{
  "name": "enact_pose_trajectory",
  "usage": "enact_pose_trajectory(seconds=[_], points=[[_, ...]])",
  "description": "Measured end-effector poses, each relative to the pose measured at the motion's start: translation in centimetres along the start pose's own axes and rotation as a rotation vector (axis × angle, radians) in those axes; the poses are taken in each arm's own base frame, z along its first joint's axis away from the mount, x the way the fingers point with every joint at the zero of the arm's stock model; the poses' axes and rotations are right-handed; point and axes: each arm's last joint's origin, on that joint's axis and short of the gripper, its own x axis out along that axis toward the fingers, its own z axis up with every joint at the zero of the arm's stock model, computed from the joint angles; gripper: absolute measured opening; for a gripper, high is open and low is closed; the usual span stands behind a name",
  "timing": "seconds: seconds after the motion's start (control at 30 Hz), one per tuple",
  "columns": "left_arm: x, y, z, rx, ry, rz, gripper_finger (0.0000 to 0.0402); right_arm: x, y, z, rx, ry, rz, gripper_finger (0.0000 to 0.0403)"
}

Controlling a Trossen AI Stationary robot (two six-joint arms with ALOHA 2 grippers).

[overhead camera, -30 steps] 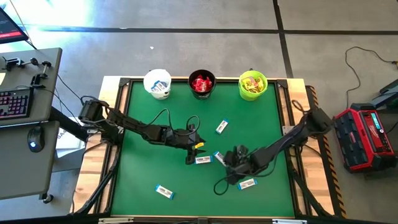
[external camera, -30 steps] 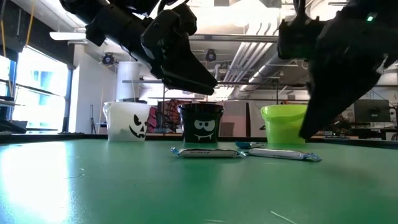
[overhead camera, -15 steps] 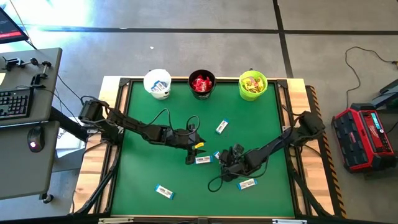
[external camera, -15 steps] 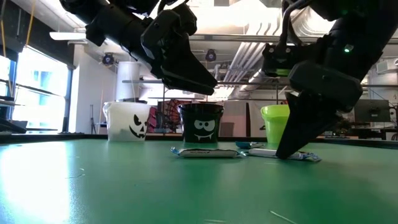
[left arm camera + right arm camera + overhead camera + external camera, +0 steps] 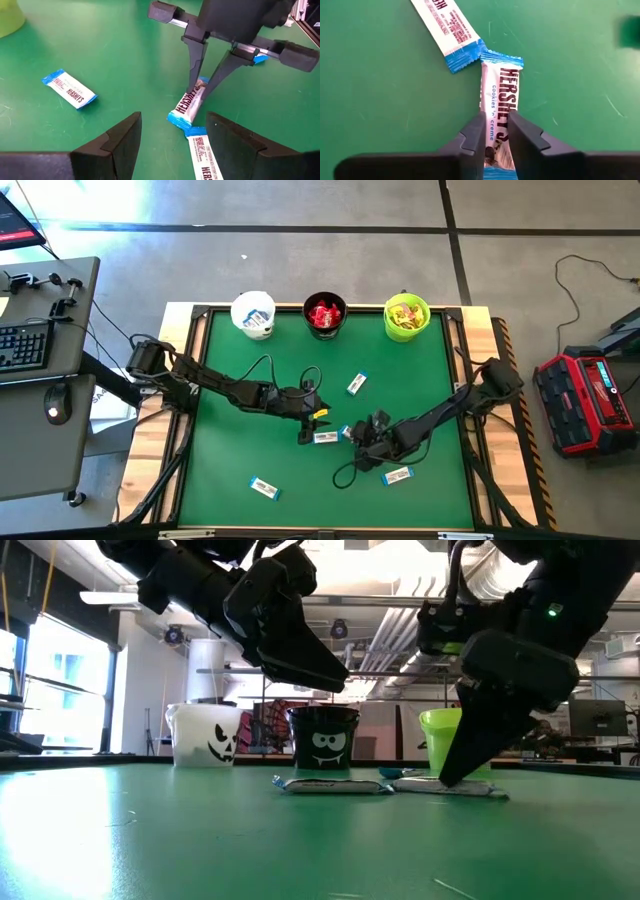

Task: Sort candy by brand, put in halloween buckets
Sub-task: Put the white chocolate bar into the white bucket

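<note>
Nearest the front edge of the green surface (image 5: 230,450), at 7 o'clock from its middle: front-left bar (image 5: 264,487), white and blue, lying flat and alone. At 5 o'clock: front-right bar (image 5: 397,476), same kind, just beside the right arm's cable loop.

Close to the middle: right end effector (image 5: 497,134), down at the surface and clamped on the gripped bar (image 5: 500,95), one dark finger against each long side. Wrapper lettering readable in the right wrist view; end beneath the fingers cut off. Corner to corner with it, at its 9 o'clock: neighbouring bar (image 5: 325,437), touching it.

Above the neighbouring bar: left end effector (image 5: 312,420), fingers apart, held off the surface, nothing between them. In the low view, underside only; tips hard to separate from the arm.

Farther, at 1 o'clock from the middle: far bar (image 5: 356,384), tilted, well apart from both arms.

Along the far edge, from 11 to 1 o'clock: white bucket (image 5: 253,313) with white-and-blue wrappers, black bucket (image 5: 324,314) with red packets, lime bucket (image 5: 406,316) with yellow-and-pink packets. Individual packets too small to count. In the low view, contents hidden by the walls; lime bucket half covered by the right end effector.
</note>
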Motion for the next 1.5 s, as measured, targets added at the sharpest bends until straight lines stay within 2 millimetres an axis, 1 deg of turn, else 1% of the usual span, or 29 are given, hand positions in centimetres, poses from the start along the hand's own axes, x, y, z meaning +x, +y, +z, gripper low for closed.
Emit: enact_pose_trajectory(seconds=[0.17,0.43,0.53,0.6,0.7,0.9,0.97,1.03,1.13,1.23,1.33,1.5], points=[[0.0,0.0,0.0,0.011,0.001,-0.002,0.0211,-0.4,0.2,0.4,-0.023,-0.002,0.014,0.0057],[0.0,0.0,-0.1,0.022,0.005,-0.002,0.0211,-0.6,0.2,-0.1,-0.054,0.037,0.003,0.0050],[0.0,0.0,-0.1,0.022,0.008,-0.001,0.0211,-0.9,0.4,-0.8,-0.104,0.069,0.002,0.0055],[0.0,0.0,-0.1,0.022,0.009,-0.001,0.0211,-1.1,0.3,-1.2,-0.123,0.095,-0.007,0.0071],[0.0,0.0,-0.1,0.022,0.010,-0.001,0.0211,-1.4,0.3,-1.5,-0.136,0.118,-0.027,0.0111],[0.0,0.0,-0.1,0.021,0.011,-0.017,0.0211,-2.1,0.7,-0.8,-0.132,0.109,-0.047,0.0205],[0.3,-0.2,-0.3,0.021,0.016,-0.055,0.0211,-2.0,0.4,-0.8,-0.123,0.120,-0.063,0.0226],[1.0,-0.3,-1.0,0.027,0.039,-0.079,0.0211,-1.9,0.1,-0.8,-0.119,0.139,-0.089,0.0237],[2.4,-0.4,-2.5,0.052,0.079,-0.092,0.0211,-1.9,-0.3,-0.9,-0.129,0.156,-0.116,0.0239],[3.5,-0.3,-3.2,0.048,0.094,-0.089,0.0211,-1.6,-0.4,-0.7,-0.138,0.179,-0.098,0.0230],[4.1,0.1,-3.1,-0.007,0.131,-0.108,0.0211,-1.4,-0.5,-0.5,-0.144,0.196,-0.078,0.0211],[4.4,1.5,-2.0,-0.192,0.199,-0.182,0.0211,-1.0,-0.6,0.1,-0.156,0.187,-0.041,0.0166]])
